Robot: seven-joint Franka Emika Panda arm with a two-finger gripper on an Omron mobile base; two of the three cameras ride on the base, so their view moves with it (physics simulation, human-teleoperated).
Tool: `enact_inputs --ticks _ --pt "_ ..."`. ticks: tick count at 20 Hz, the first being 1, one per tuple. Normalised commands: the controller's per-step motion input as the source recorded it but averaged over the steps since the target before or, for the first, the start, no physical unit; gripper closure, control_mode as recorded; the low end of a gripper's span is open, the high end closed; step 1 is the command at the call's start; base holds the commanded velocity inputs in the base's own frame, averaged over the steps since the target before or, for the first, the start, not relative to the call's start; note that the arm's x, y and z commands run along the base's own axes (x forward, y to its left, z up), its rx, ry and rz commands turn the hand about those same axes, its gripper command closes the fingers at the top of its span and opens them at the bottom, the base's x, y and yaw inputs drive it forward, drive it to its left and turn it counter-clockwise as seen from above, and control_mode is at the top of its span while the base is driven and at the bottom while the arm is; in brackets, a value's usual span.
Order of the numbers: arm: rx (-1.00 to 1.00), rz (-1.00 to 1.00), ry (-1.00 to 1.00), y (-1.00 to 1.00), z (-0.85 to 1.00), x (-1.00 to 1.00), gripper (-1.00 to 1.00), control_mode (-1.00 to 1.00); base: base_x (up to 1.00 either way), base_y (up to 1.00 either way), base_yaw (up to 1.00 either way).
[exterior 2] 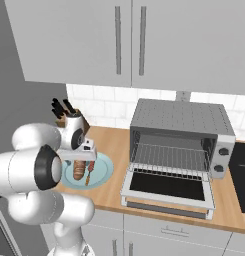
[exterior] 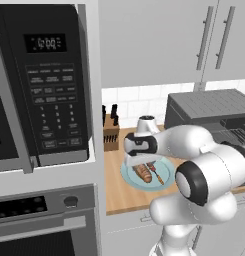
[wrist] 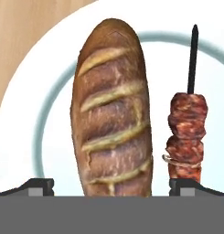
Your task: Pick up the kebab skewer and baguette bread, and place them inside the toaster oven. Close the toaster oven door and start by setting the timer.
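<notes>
The baguette bread and the kebab skewer lie side by side on a pale blue plate. My gripper hangs open just over the plate. Its fingertips straddle the near end of the loaf, and the skewer lies in line with the right tip. The base views show the same: gripper over baguette and skewer. The toaster oven stands to the right, its door folded down flat, wire rack showing.
The plate rests on a wooden counter. A knife block stands at the back wall behind it. A black microwave and a built-in oven fill the tall unit to the left.
</notes>
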Motion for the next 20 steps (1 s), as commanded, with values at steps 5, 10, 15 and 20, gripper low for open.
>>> enact_inputs --ticks 5,10,15,20 --pt "0.00 0.00 0.01 0.04 -0.22 0.08 -1.00 -1.00 0.00 0.00 0.00" --pt "0.00 0.00 0.00 0.00 -0.18 0.01 -1.00 -1.00 0.00 0.00 0.00" --pt "0.00 0.00 0.00 0.00 -0.16 0.00 -1.00 -1.00 0.00 0.00 0.00" --pt "0.00 0.00 0.00 0.00 -0.10 0.00 1.00 -1.00 0.00 0.00 0.00"
